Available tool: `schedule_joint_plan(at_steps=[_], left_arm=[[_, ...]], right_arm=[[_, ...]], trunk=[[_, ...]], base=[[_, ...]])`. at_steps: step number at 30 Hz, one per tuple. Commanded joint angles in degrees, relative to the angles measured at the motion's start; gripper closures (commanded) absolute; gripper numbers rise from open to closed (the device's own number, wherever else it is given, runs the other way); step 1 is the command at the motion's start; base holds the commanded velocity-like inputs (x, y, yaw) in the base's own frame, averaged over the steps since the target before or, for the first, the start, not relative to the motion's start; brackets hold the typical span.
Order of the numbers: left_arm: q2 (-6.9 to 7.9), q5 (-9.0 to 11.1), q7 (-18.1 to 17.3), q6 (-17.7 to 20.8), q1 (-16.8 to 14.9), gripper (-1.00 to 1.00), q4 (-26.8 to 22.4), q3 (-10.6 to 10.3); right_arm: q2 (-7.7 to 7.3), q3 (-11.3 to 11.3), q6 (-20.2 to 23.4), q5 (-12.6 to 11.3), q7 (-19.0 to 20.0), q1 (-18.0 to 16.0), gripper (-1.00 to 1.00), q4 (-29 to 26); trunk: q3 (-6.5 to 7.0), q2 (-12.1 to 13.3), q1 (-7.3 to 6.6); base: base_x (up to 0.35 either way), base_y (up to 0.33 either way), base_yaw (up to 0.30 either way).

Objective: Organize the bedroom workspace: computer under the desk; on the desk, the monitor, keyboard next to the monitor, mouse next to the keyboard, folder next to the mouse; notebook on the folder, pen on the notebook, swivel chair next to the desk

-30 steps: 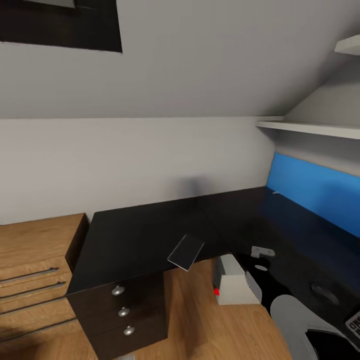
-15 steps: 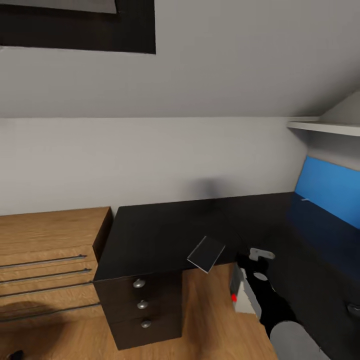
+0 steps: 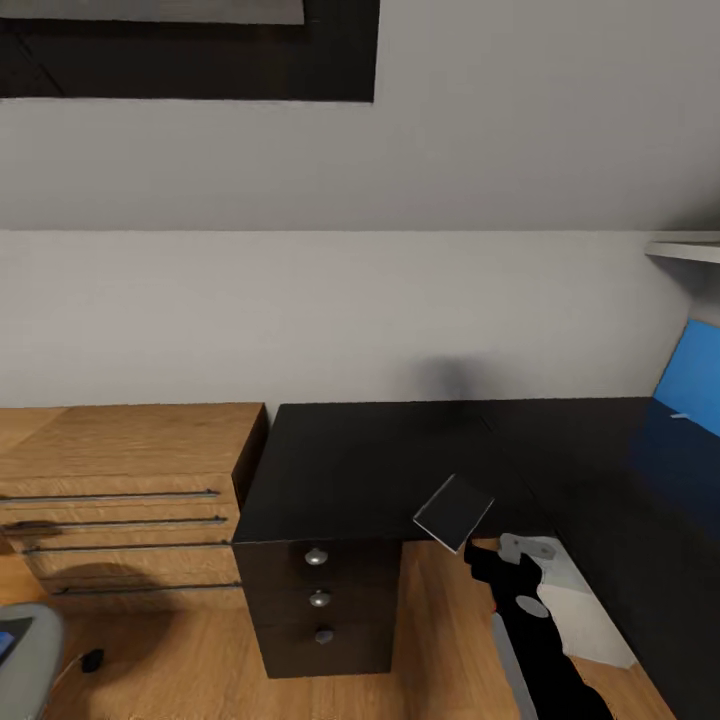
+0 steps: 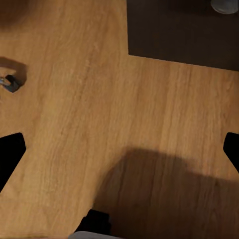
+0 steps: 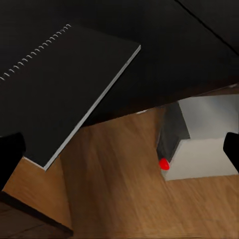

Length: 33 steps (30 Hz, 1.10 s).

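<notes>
The glossy black desk point(image 3: 360, 470) fills the middle of the head view, its drawers point(image 3: 320, 600) with silver knobs below. A black spiral notebook point(image 3: 453, 512) point(image 5: 64, 84) lies on the desk and hangs over its front edge. My right gripper point(image 3: 512, 556) point(image 5: 119, 154) hovers open just in front of that overhanging corner, holding nothing. The light grey computer point(image 3: 590, 612) point(image 5: 204, 139) with its red dot stands on the floor under the desk. My left gripper point(image 4: 119, 154) is open above the wooden floor. A grey edge of the swivel chair point(image 3: 22, 665) shows at the lower left.
A light wooden chest of drawers point(image 3: 130, 480) stands against the desk's left side. A blue wall panel point(image 3: 692, 385) runs behind the desk at the far right. A chair castor point(image 3: 92, 660) point(image 4: 10, 82) rests on the wooden floor point(image 4: 99, 99) near the drawers.
The camera has turned left, so the whole picture slid right; the chair edge came into view. My right gripper now stands closer to the notebook's overhanging corner.
</notes>
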Motion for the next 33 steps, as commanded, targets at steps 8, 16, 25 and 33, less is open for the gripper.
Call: schedule_joint_plan(at_steps=[8, 16, 25, 33], left_arm=[[0.56, 0.5, 0.2, -0.2, -0.1, -1.0, 0.0, -0.3], [1.36, 0.5, -0.1, -4.2, -0.1, -1.0, 0.0, -0.2], [1.72, 0.5, 0.1, -9.8, -0.1, -1.0, 0.8, -0.1], [1.88, 0.5, 0.2, -10.2, -0.1, -1.0, 1.2, -0.1]], right_arm=[[0.12, 1.4, 0.3, 0.0, -0.1, 0.1, -1.0, 0.6], [0.13, 1.9, 0.0, 0.0, -0.1, 0.1, -1.0, 0.8], [0.13, 2.0, 0.0, 0.0, -0.1, 0.2, -1.0, 0.8], [0.13, 3.1, -0.2, 0.0, -0.1, 0.2, -1.0, 0.8]], trunk=[[-0.38, 0.0, 0.0], [-0.7, 0.0, 0.0], [-1.06, 0.0, 0.0], [-1.38, 0.0, 0.0]], base=[[0.0, 0.0, 0.268], [0.0, 0.0, 0.267], [-0.103, 0.0, 0.267], [-0.311, 0.0, 0.267]])
